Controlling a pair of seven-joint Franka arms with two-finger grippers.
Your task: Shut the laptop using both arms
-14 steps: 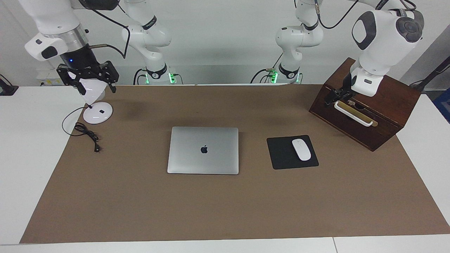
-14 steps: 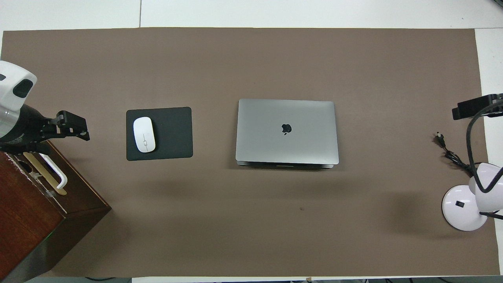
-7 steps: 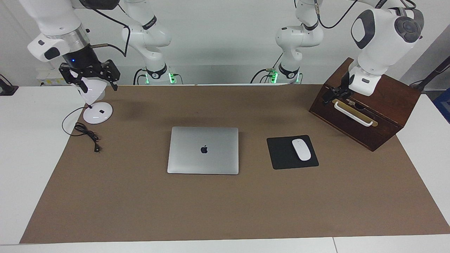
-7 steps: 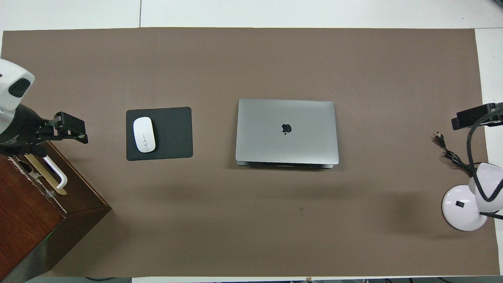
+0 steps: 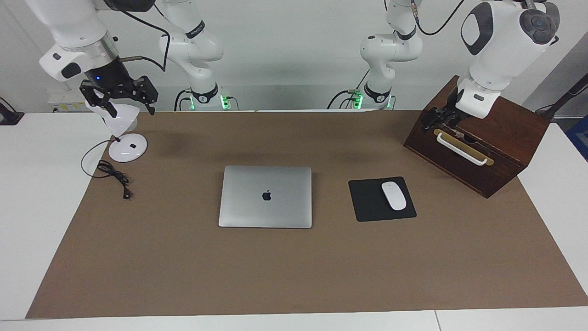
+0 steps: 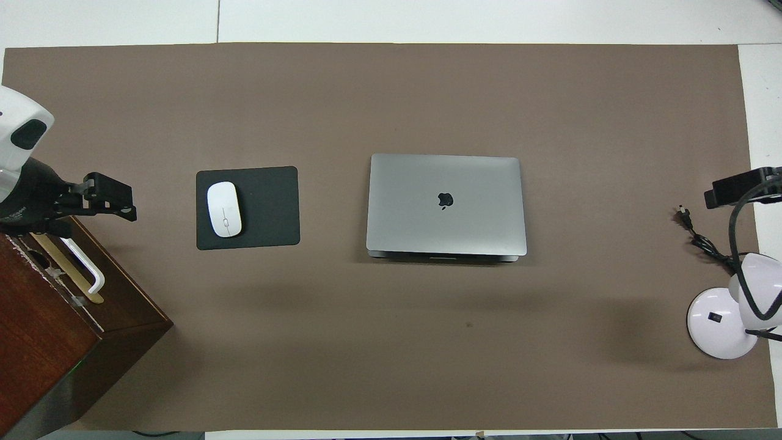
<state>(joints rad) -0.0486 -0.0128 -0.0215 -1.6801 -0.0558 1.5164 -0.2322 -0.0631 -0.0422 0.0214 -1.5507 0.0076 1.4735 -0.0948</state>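
**Laptop lies shut at mid-surface as both arms hang at the ends**

A silver-grey laptop (image 5: 265, 196) lies flat and closed in the middle of a brown mat (image 5: 294, 276) that covers the white surface (image 5: 41, 207). Its lid faces up, with the dark apple logo (image 5: 266, 196) at its centre. The long axis of the laptop runs from one arm's end of the surface to the other. In the overhead view a thin dark seam shows along the edge nearer to the robots.

Beside the laptop, toward the left arm's end, a white mouse (image 5: 393, 195) rests on a black mouse pad (image 5: 370, 202), pointing toward the robots.

The left tool (image 5: 438, 120) hangs over the top of a dark wooden box (image 5: 500, 151) with a white handle (image 5: 460, 149), its fingers spread wide and holding nothing. The right tool (image 5: 120, 97) hangs over a white desk lamp (image 5: 124, 138) at the right arm's end of the surface, its fingers likewise wide apart and holding nothing. The lamp's black cord (image 5: 112, 177) lies coiled on the mat just beside its round base. Both tools are well apart from the laptop.
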